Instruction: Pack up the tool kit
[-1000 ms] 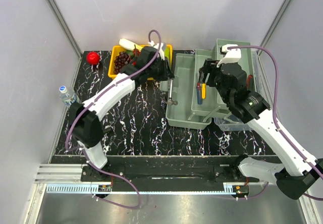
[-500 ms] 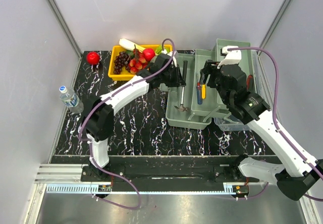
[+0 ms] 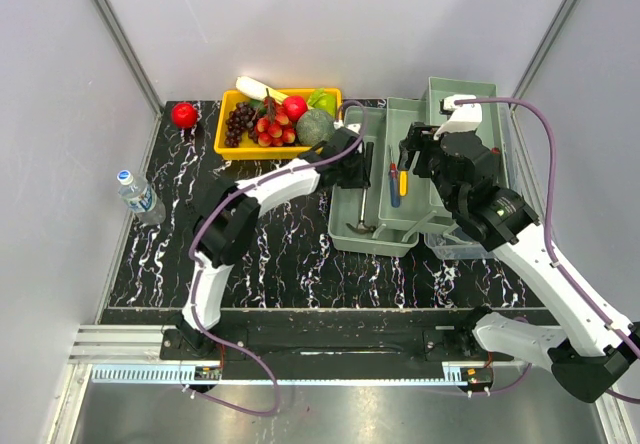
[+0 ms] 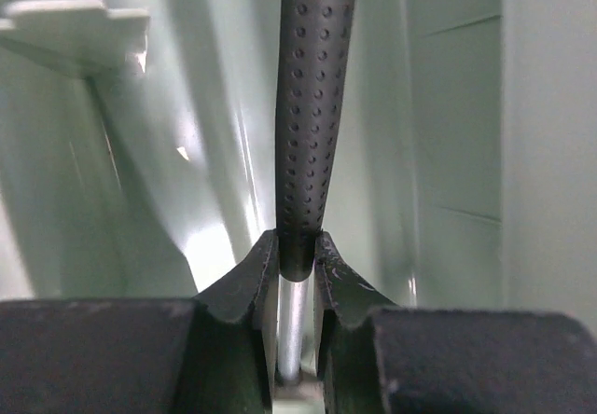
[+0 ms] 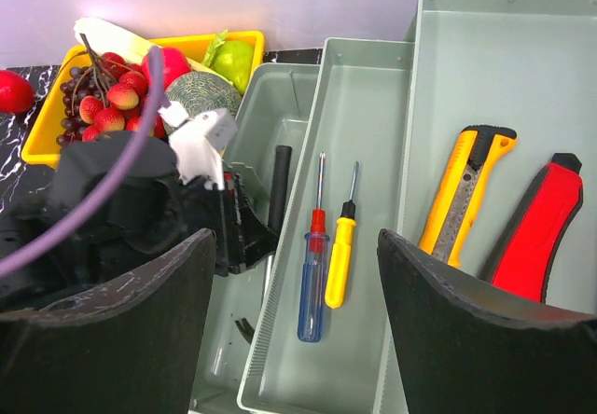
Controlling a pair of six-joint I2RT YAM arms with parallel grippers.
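OK, at the left edge of the bench (image 3: 270,254) stands a water bottle (image 3: 133,191), with a red apple (image 3: 184,114) at the far left corner and a yellow fruit tray (image 3: 224,148) next along the far edge, none of it part of the job

Next the left gripper (image 4: 297,263), pinched down narrow on the hammer (image 4: 312,106), fingers clamped where the dimpled black grip meets the bare metal shaft

The hammer sits inside the leftmost compartment of the toolbox (image 3: 352,238), which is toward the far right of the bench with its trays spread open. Its long axis runs far-to-near along that compartment, grip end toward the far edge, head toward the box's near wall; can't tell if the head touches the floor

Middle tray has a blue-and-red screwdriver (image 5: 312,288) and a yellow screwdriver (image 5: 340,257) side by side, tips toward the far edge. The right gripper (image 5: 294,265) is spread wide, holding nothing, hanging above them. The rightmost tray holds a yellow utility knife (image 5: 468,190) and a red utility knife (image 5: 538,237)

Risks, as I judge them: the hold is far from the heavy head, so the hammer could swing in the jaws; letting go high would slam it down; the head may snag the near wall; the arms are close enough to clash
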